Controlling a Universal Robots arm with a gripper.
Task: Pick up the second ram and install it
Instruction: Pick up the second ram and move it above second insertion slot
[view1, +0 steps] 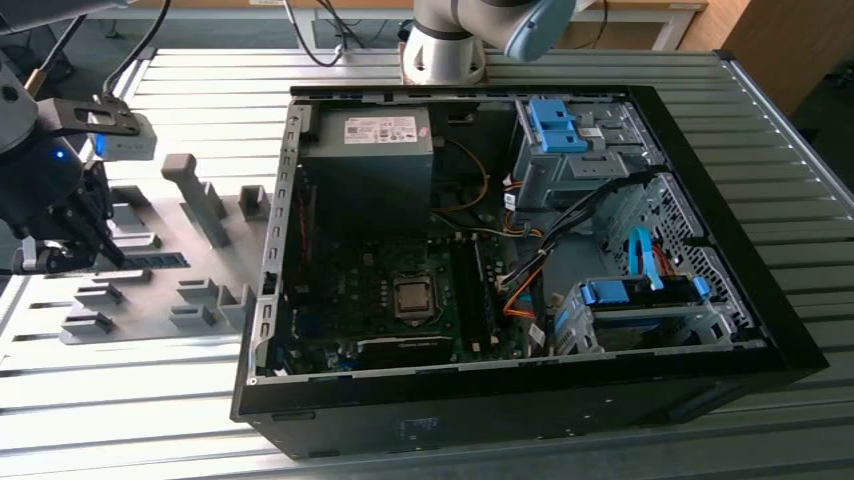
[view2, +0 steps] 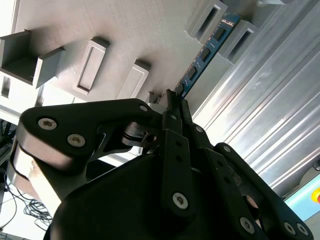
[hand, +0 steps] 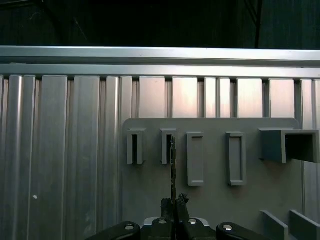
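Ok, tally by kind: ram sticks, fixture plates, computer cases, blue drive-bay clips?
Ram sticks: 1, the second ram
Fixture plates: 1, the grey fixture plate
Computer cases: 1, the open computer case
Blue drive-bay clips: 2, the far clip and the near clip
Total: 5

A ribbed metal table (view1: 787, 150) carries an open computer case (view1: 534, 412) and a grey holder plate (view1: 160, 285).

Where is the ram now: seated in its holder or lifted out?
In the holder. The ram stands on edge between two holder blocks; the gripper is closed on its near end.
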